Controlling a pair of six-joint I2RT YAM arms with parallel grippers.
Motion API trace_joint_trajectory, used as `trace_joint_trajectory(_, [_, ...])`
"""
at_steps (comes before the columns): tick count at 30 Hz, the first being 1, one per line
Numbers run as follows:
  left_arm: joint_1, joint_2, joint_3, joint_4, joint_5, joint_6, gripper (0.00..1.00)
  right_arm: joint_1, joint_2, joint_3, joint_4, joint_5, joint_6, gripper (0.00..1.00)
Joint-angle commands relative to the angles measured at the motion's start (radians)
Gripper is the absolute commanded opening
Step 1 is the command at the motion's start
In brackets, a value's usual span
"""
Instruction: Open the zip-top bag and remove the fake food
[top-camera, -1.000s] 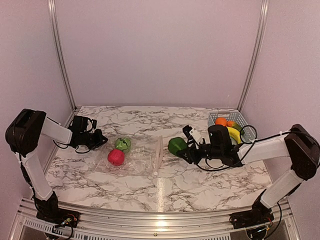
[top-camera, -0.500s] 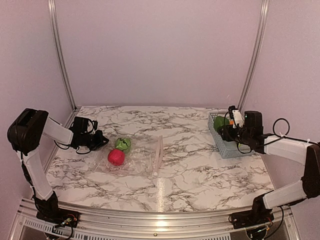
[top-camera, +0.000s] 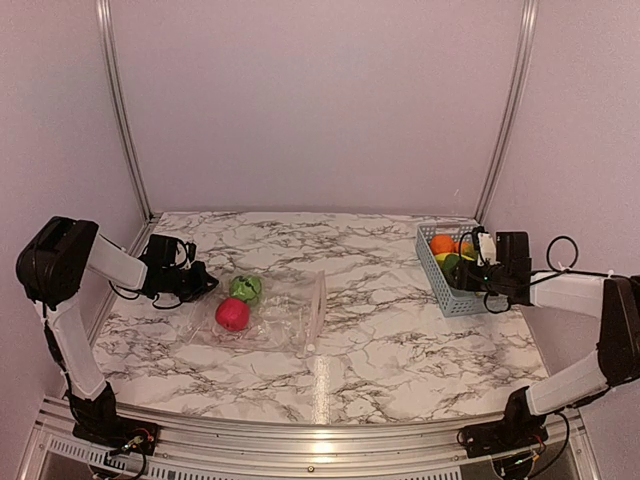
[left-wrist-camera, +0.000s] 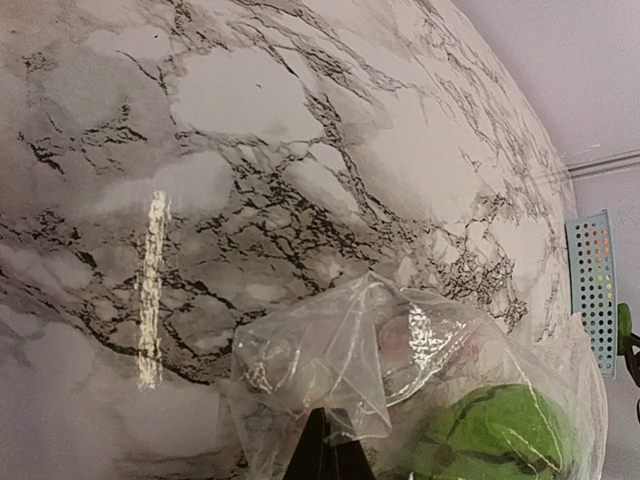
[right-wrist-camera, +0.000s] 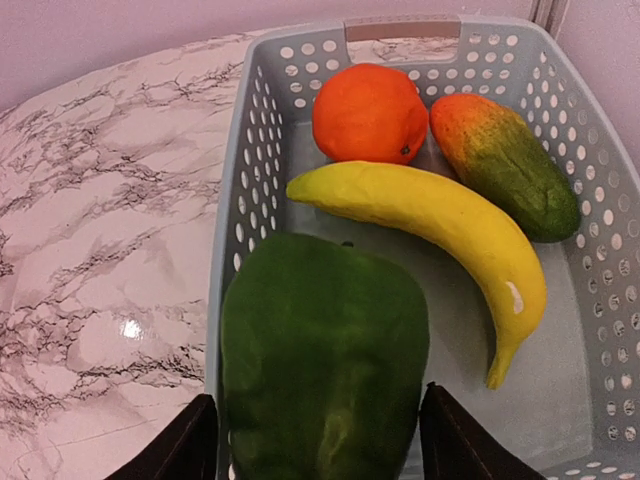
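The clear zip-top bag (top-camera: 275, 318) lies flat at centre-left of the table, with a red round piece (top-camera: 232, 314) and a green round piece (top-camera: 246, 288) inside. My left gripper (top-camera: 203, 284) is shut on the bag's left corner; in the left wrist view its fingertips (left-wrist-camera: 325, 452) pinch the crinkled plastic (left-wrist-camera: 350, 350), and the green piece (left-wrist-camera: 500, 435) is just to their right. My right gripper (top-camera: 465, 266) is over the blue basket (top-camera: 452, 298), opening to release a green pepper (right-wrist-camera: 320, 350) between its fingers. A banana (right-wrist-camera: 440, 225), an orange (right-wrist-camera: 368, 112) and an orange-green piece (right-wrist-camera: 505, 165) lie in the basket (right-wrist-camera: 250, 170).
The basket stands at the far right by the right frame post (top-camera: 500, 130). The left post (top-camera: 122, 110) rises behind my left arm. The basket also shows at the right edge of the left wrist view (left-wrist-camera: 592, 290).
My right gripper carried the green pepper from beside the bag to the right and now lets it go in the basket. My left gripper has stayed on the bag's corner.
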Motion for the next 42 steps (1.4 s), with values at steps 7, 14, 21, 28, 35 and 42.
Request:
trace_joint_trajectory(7, [0.006,0.003,0.007,0.007,0.011,0.003,0.00,-0.004,-0.003,0.017,0.003,-0.056,0.004,0.74])
trace_joint_trajectory(14, [0.007,-0.001,0.007,0.003,0.018,0.005,0.00,0.075,-0.056,0.017,0.073,-0.165,-0.029,0.69])
trace_joint_trajectory(21, [0.006,0.001,0.005,0.001,0.024,0.005,0.00,0.268,-0.008,0.020,0.186,-0.222,-0.108,0.65])
trace_joint_trajectory(28, [0.006,0.014,0.005,0.012,0.040,0.005,0.00,0.453,0.101,0.044,0.277,-0.238,-0.235,0.62])
trace_joint_trajectory(35, [0.006,0.024,0.018,0.001,0.070,0.024,0.00,0.555,0.226,0.076,0.373,-0.241,-0.329,0.55])
trace_joint_trajectory(42, [0.006,0.030,0.030,-0.012,0.086,0.029,0.00,0.608,0.370,0.109,0.477,-0.260,-0.366,0.44])
